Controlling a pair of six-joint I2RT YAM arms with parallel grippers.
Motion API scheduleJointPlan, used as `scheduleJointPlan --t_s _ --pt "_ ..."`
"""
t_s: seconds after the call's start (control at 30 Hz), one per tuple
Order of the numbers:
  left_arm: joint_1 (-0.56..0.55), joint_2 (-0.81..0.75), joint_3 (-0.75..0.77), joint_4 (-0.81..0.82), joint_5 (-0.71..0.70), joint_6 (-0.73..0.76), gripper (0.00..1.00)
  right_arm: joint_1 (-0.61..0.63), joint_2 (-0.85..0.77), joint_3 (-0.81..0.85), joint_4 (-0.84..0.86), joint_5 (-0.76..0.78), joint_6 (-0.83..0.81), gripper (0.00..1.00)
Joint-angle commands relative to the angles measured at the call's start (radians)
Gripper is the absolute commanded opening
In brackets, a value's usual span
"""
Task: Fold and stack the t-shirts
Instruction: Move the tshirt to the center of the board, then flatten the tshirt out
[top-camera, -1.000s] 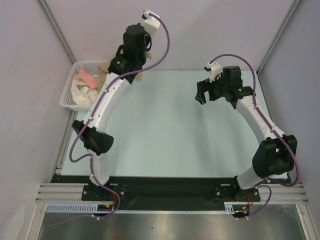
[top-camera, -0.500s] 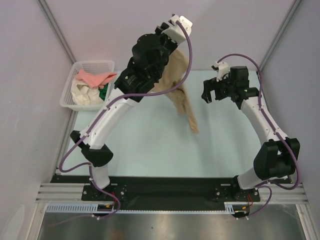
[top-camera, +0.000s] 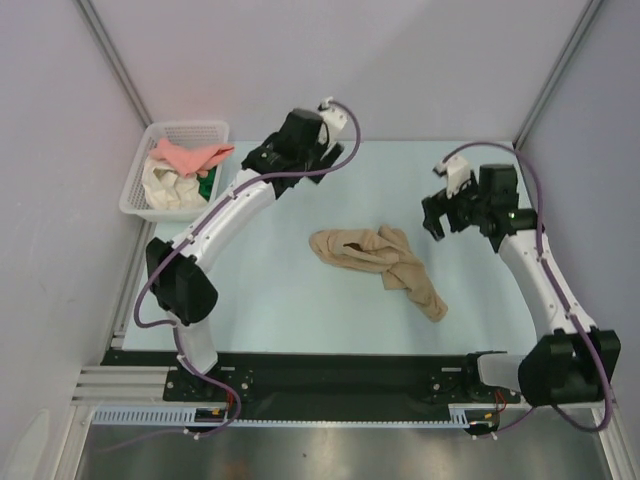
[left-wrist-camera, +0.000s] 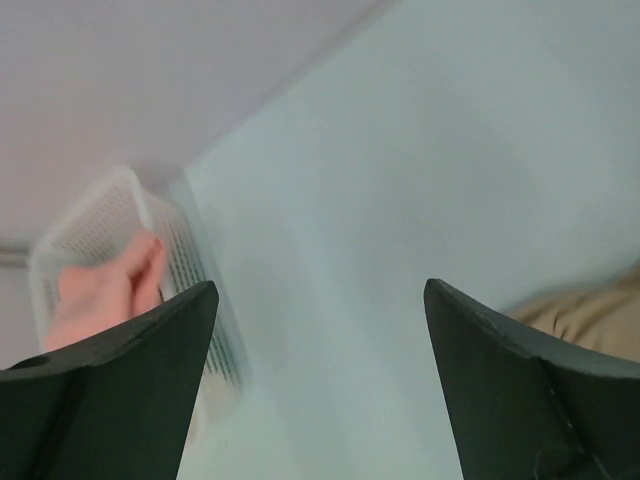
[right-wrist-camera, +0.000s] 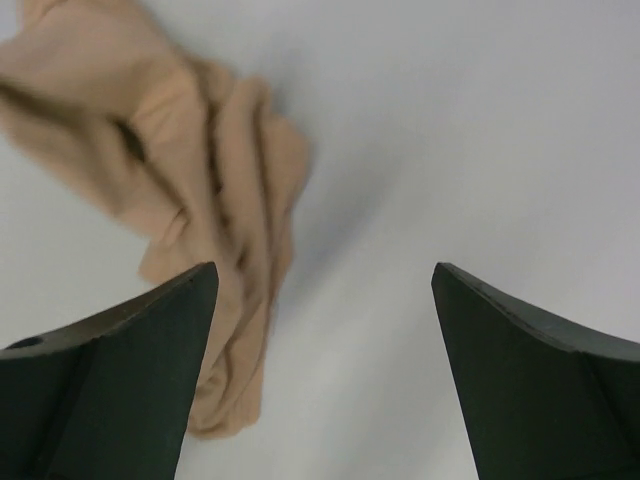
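A tan t-shirt (top-camera: 375, 255) lies crumpled in a long heap on the middle of the table, and nothing holds it. It also shows in the right wrist view (right-wrist-camera: 180, 160) and at the right edge of the left wrist view (left-wrist-camera: 590, 315). My left gripper (top-camera: 262, 158) (left-wrist-camera: 319, 285) hangs open and empty at the far left, between the heap and the basket (top-camera: 185, 127). My right gripper (top-camera: 437, 218) (right-wrist-camera: 323, 266) is open and empty above the table, just right of the tan heap. In the basket lie a salmon-pink t-shirt (top-camera: 185, 157), a cream-white one (top-camera: 165, 185) and a green one (top-camera: 207, 185).
The white mesh basket (left-wrist-camera: 90, 225) stands off the table's far left corner, against the left wall. Grey walls close in the left, far and right sides. The arm bases sit on a black rail at the near edge.
The left arm swung the tan t-shirt out over the table and opened, dropping it in the middle. It then drew back toward the basket. The right arm shifted right and nearer.
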Motion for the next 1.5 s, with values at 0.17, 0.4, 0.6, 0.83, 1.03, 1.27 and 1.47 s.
scheduleJointPlan --t_s 0.17,0.4,0.6,0.83,1.03,1.27,1.47 --pt "0.044 -0.079 -0.254 -0.095 0.197 -0.078 0.88 0.223 -0.231 -0.239 -0.301 -0.097 -0.313 0.85" --pt "0.050 -0.035 -0.256 -0.100 0.202 -0.107 0.85 0.323 -0.257 -0.374 -0.330 -0.022 -0.355 0.74" --pt "0.054 -0.006 -0.226 -0.110 0.219 -0.121 0.86 0.332 -0.220 -0.445 -0.206 0.035 -0.377 0.77" --pt "0.054 0.014 -0.196 -0.176 0.373 -0.107 0.85 0.337 -0.062 -0.427 -0.030 0.123 -0.375 0.76" --pt "0.041 -0.029 -0.225 -0.236 0.523 -0.092 0.84 0.302 0.016 -0.359 -0.020 0.175 -0.343 0.01" --pt "-0.025 -0.036 -0.220 -0.300 0.700 -0.072 0.85 0.220 -0.034 -0.255 -0.060 0.155 -0.325 0.00" --pt "-0.073 0.074 -0.145 -0.336 0.757 -0.098 0.82 0.203 -0.037 -0.197 -0.068 0.130 -0.306 0.00"
